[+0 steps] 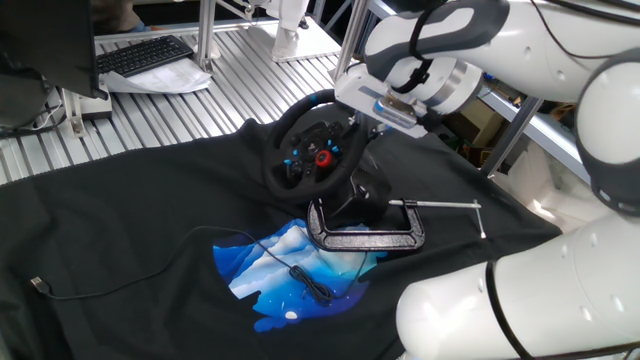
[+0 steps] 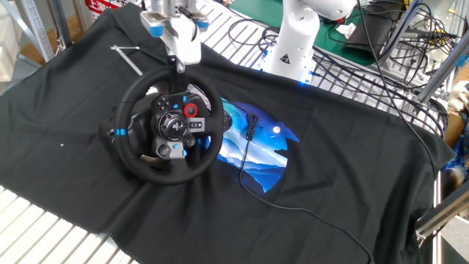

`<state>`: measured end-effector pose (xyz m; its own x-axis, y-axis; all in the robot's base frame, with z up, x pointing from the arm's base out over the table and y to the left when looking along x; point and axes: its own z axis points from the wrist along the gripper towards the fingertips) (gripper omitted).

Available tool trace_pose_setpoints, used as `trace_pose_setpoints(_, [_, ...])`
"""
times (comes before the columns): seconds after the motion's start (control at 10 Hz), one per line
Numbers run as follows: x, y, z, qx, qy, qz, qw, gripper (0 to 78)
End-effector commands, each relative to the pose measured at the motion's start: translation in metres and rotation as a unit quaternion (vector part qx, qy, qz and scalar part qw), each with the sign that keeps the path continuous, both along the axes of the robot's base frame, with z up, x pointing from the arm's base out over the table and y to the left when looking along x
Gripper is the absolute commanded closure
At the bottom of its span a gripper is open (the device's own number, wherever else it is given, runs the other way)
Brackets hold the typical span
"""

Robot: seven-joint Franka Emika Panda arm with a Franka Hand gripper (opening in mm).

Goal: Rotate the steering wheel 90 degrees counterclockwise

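Note:
The steering wheel (image 2: 169, 126) is a small black racing wheel with a red centre button, standing tilted on its base on the black cloth. Its blue rim stripe (image 2: 119, 133) sits at the left side of the rim in this view. The same steering wheel (image 1: 312, 152) appears from the side in the one fixed view. My gripper (image 2: 179, 64) hangs over the rim's far top edge, with its tips right at the rim. The wheel partly hides my gripper (image 1: 372, 118) in the one fixed view. The fingers overlap, so their gap is not visible.
A metal C-clamp (image 1: 365, 228) with a long screw rod (image 1: 445, 206) holds the wheel's base. A thin black cable (image 2: 253, 172) runs over the blue print on the cloth (image 2: 256, 150). A keyboard (image 1: 145, 54) lies on the slatted table behind.

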<state>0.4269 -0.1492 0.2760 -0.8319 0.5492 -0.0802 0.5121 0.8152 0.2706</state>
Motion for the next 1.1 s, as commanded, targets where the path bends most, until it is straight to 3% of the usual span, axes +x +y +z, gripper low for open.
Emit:
trace_pose_setpoints(0.1, [0.006, -0.005, 0.005, 0.000, 0.002, 0.002, 1.0000, 76.4])
trace_pose_setpoints(0.6, [0.024, -0.004, 0.008, 0.007, 0.027, 0.003, 0.9996, 76.4])
trace_pose_setpoints(1.1, [0.029, -0.012, 0.013, 0.012, 0.042, 0.026, 0.9987, 76.4])
